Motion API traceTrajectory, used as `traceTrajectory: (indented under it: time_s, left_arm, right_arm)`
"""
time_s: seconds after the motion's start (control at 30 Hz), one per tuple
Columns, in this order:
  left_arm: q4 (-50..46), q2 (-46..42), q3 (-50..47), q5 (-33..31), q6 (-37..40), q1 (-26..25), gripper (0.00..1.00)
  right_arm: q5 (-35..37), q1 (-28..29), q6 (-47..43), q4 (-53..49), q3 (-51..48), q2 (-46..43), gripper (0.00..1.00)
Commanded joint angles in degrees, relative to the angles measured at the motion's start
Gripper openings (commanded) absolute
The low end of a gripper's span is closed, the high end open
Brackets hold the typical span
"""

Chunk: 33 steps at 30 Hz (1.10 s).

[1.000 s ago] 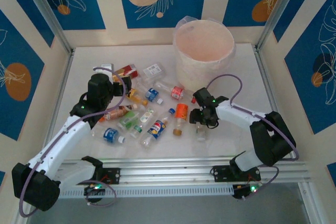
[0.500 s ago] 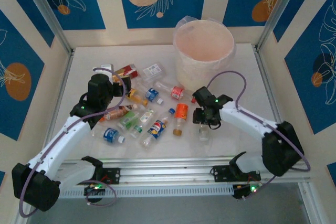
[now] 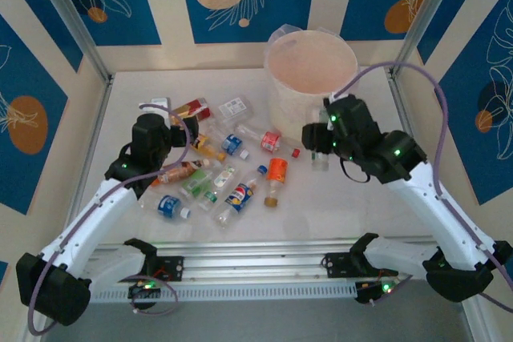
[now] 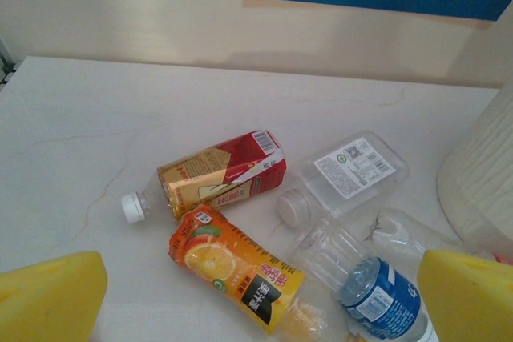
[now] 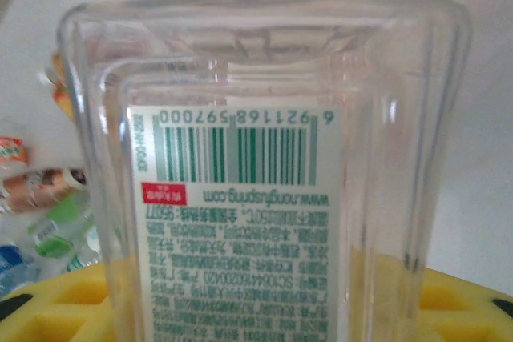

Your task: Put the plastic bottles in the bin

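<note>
My right gripper is shut on a clear square plastic bottle with a white label, held in the air just in front of the white bin. In the right wrist view that bottle stands between the yellow fingers. My left gripper hangs open over the left end of the bottle pile. Between its yellow fingers lie an orange-labelled juice bottle, a red and gold one, a clear one with a white label and a blue-labelled one.
Several more bottles lie mid-table: an orange-labelled one, a red-labelled one, a blue-capped one, a blue-labelled one. The red-labelled bottle's red cap sits near the bin. The bin's wall stands right of the left gripper.
My right gripper closed on the clear bottle at the table, then lifted it up and back toward the bin. The left arm has stayed still.
</note>
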Motion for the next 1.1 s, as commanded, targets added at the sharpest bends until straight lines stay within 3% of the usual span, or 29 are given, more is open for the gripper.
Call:
traceTrajectory:
  time_s: [0.0,0.37,0.7,1.07]
  left_arm:
    - [0.26,-1.55,-0.33,-0.3,-1.66,0.31,0.99]
    - [0.0,-1.82,-0.32,0.64,-1.87,0.31,1.0]
    - [-0.24,-1.15,0.21,1.87,-1.06,0.26,1.0]
    - [-2.09,-1.37,0.27,1.05,-0.51,0.31,0.99]
  right_arm:
    - [1.22,-2.4,-8.3,1.32,9.58,5.32,0.23]
    - [1.26,-10.72,-17.88,4.03,44.89,31.71,0.22]
    - [0.56,-16.75,-19.85,7.48,51.84,45.83,0.21]
    - [-4.63,-18.77,-25.16,0.97,60.08,60.28,0.21]
